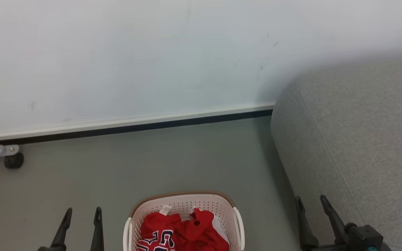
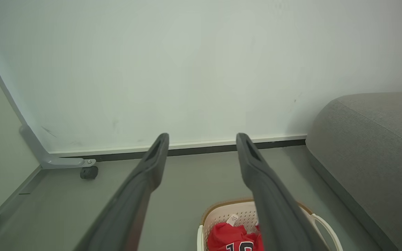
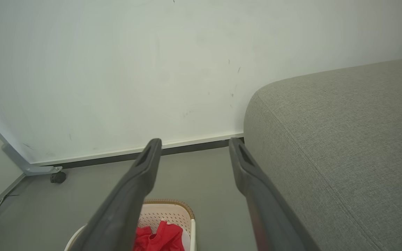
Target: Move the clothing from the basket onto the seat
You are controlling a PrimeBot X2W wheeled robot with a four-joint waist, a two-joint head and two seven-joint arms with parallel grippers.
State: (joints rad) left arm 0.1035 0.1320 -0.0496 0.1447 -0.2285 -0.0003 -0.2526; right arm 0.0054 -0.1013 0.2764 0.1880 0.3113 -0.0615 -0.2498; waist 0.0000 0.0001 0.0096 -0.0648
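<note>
Below, at the bottom centre of the head view, the basket (image 1: 183,196) sits on the grey floor (image 1: 152,164). It is an oval of cream plastic with small holes through its walls, a brown woven-look rim and a white handle on each side.

Inside it lies the clothing (image 1: 181,230), a crumpled heap of bright red soft fabric. Navy letters outlined in white show on the left of the heap. A small white tag (image 1: 165,210) sticks up at the back, and a white panel peeks out at the right edge.

The seat (image 1: 361,139) stands near the basket on its right, with a strip of floor between them. It is large, grey and woven, with rounded corners.

The left gripper (image 1: 83,209) hangs left of the basket, its two dark fingers spread apart and empty. The right gripper (image 1: 310,198) shows at the lower right against the seat's side, fingers likewise parted and empty.

A pale wall (image 1: 117,52) with a white-and-dark baseboard (image 1: 134,124) runs behind. A black caster (image 1: 13,161) stands at its foot, far left.
</note>
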